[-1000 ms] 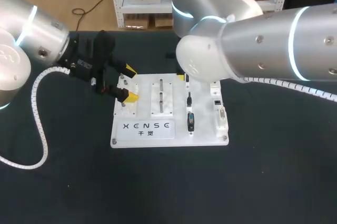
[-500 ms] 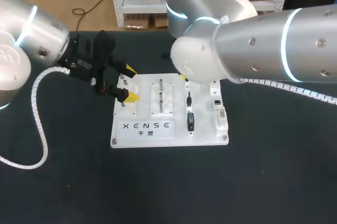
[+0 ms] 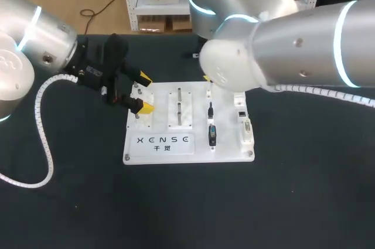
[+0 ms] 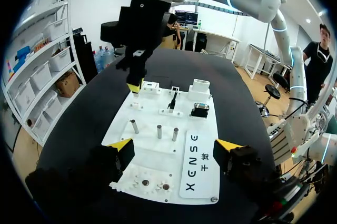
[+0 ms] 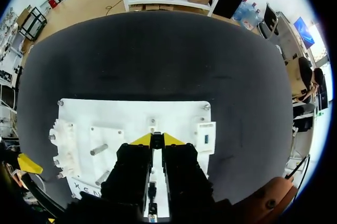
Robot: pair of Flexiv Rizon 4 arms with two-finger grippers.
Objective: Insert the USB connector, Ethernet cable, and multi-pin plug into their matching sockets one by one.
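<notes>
Right wrist view: right fingers [image 5: 141, 140], pointing down at the board [image 5: 121, 114], pinch the USB connector [image 5: 156, 139]; left fingers [image 4: 122, 149] apart.

Even, bright overhead room light, soft faint shadows on the white board [image 3: 188, 121], sheen on the silver right arm [image 3: 293, 44], black table [image 3: 293, 202] matte and dark, its edge bowed in 2 wrist views

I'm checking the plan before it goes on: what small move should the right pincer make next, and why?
Probably shift the right pincer sideways toward the socket block. Its tips look shut on a small dark plug, and that block, with its blue opening, stands beside the pincer on the board, not yet in line with the plug.
</notes>
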